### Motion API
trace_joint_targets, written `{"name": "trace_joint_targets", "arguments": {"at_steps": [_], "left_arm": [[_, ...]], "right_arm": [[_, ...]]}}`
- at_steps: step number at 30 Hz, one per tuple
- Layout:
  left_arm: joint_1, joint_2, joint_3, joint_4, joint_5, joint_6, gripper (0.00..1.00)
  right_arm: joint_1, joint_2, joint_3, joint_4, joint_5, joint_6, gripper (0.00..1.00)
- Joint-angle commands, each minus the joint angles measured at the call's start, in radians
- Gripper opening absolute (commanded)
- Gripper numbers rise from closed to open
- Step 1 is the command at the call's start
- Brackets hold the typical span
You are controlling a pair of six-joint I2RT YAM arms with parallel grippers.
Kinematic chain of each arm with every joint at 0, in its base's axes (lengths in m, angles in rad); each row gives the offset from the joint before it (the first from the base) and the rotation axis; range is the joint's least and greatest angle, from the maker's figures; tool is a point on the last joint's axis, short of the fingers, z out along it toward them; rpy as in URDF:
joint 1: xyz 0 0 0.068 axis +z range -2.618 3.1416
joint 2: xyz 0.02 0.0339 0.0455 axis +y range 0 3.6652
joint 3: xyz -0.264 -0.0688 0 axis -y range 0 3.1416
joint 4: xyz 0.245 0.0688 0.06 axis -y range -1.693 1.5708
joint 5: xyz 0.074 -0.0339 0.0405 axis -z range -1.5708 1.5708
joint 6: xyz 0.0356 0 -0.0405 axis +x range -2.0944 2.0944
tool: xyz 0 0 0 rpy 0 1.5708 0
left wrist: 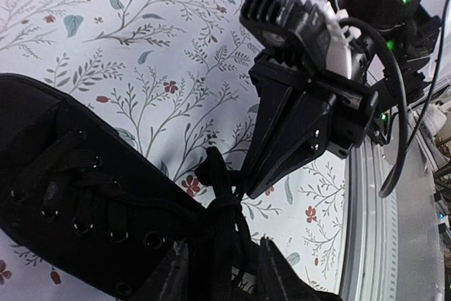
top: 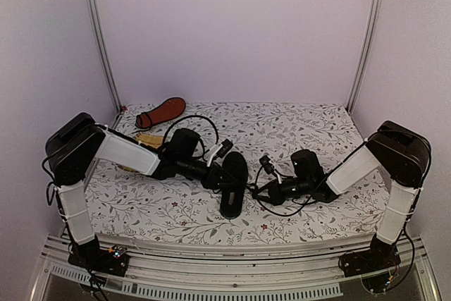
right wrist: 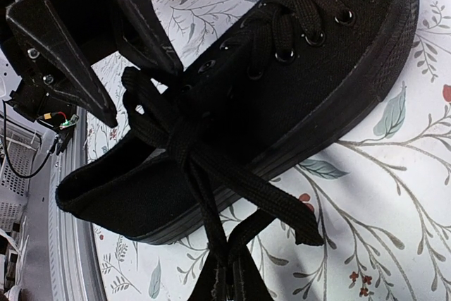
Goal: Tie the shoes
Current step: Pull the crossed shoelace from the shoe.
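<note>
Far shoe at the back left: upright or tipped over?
Tipped: the far shoe lies with its reddish-orange sole facing the top camera. The near shoe sits on its sole.

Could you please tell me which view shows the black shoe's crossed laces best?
Right wrist: the crossed laces fill mid-frame, unobstructed. Left wrist catches them low, partly hidden; top external shows only the black shoe.
</note>
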Motion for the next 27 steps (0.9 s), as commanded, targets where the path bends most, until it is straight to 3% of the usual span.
{"name": "trace_joint_targets", "arguments": {"at_steps": [1,5,7,27], "left_arm": [[-0.016,0.012,0.024,-0.013,0.004,0.024,0.23],[-0.015,-0.004,0.006,0.018,-0.016,0.006,0.04],[-0.012,-0.016,-0.005,0.033,-0.038,-0.007,0.00],[0.053,-0.102,-0.175,0.180,-0.059,-0.119,0.00]], "right_arm": [[-0.004,0.002,0.009,0.002,-0.008,0.011,0.02],[-0.005,-0.007,0.002,-0.001,-0.003,0.011,0.02],[-0.004,-0.012,0.000,-0.006,0.001,0.012,0.02],[-0.005,-0.040,-0.049,-0.055,0.029,0.007,0.04]]}}
